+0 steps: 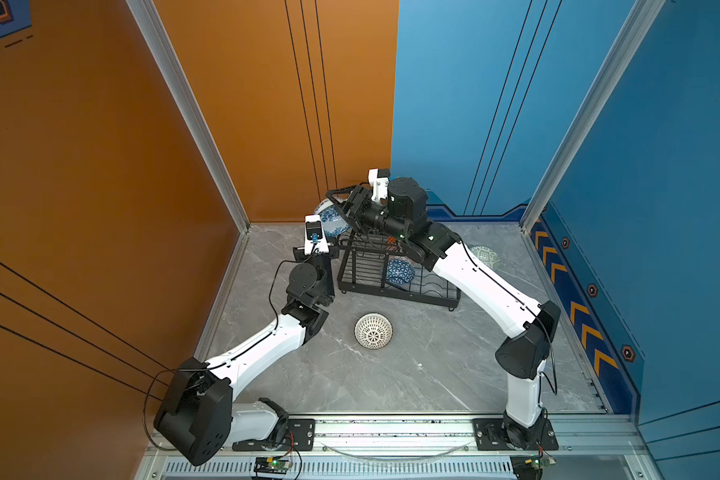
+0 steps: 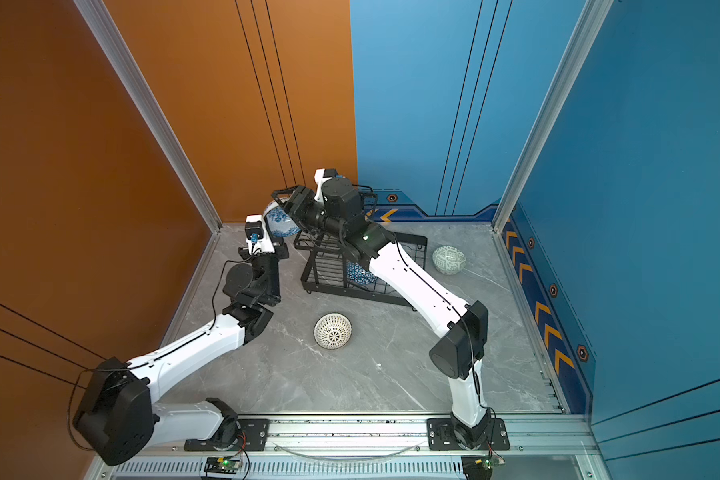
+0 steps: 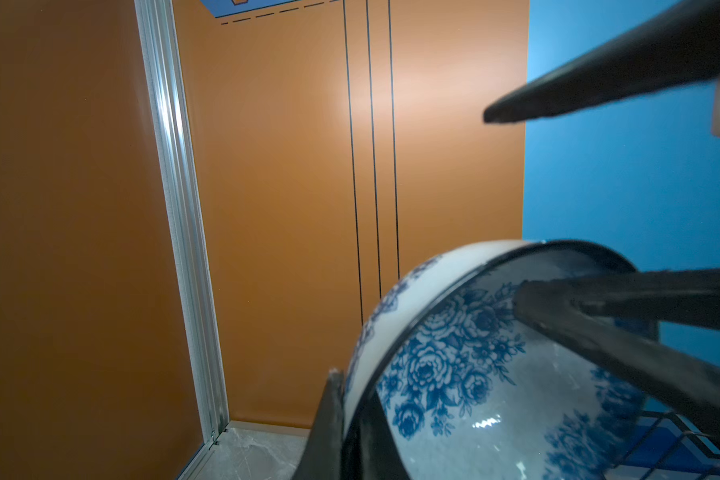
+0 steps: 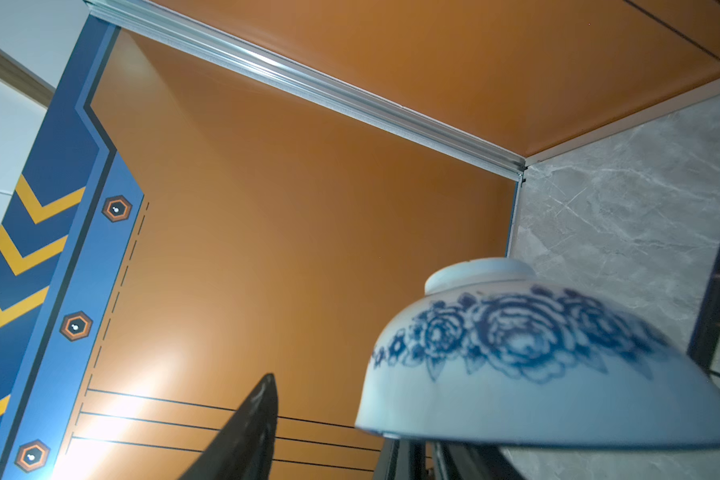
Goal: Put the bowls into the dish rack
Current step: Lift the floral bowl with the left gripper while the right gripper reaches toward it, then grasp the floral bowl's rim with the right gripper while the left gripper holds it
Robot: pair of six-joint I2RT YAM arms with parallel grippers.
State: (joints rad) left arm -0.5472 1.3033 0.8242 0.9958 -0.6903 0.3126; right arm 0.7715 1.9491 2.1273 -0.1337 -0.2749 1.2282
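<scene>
The blue-white floral bowl (image 1: 331, 222) (image 2: 278, 222) hangs tilted in the air beside the raised back-left corner of the black wire dish rack (image 1: 362, 270) (image 2: 325, 270). My left gripper (image 3: 346, 386) (image 1: 327, 239) is shut on its rim (image 3: 395, 345). My right gripper (image 1: 336, 205) (image 4: 337, 428) straddles the opposite rim, open: one finger (image 3: 558, 307) inside the bowl, the other (image 3: 537, 106) outside with a gap. A blue triangle-patterned bowl (image 1: 398, 272) stands on edge in the rack's lower slots. The white dotted bowl (image 1: 373, 330) and the pale green bowl (image 2: 449, 259) lie on the table.
The orange wall (image 1: 267, 124) and the aluminium corner post (image 1: 225, 187) stand close behind the held bowl. The right forearm (image 1: 474, 278) crosses above the rack's lower tier. Grey marble tabletop (image 1: 412, 374) stretches in front of the rack.
</scene>
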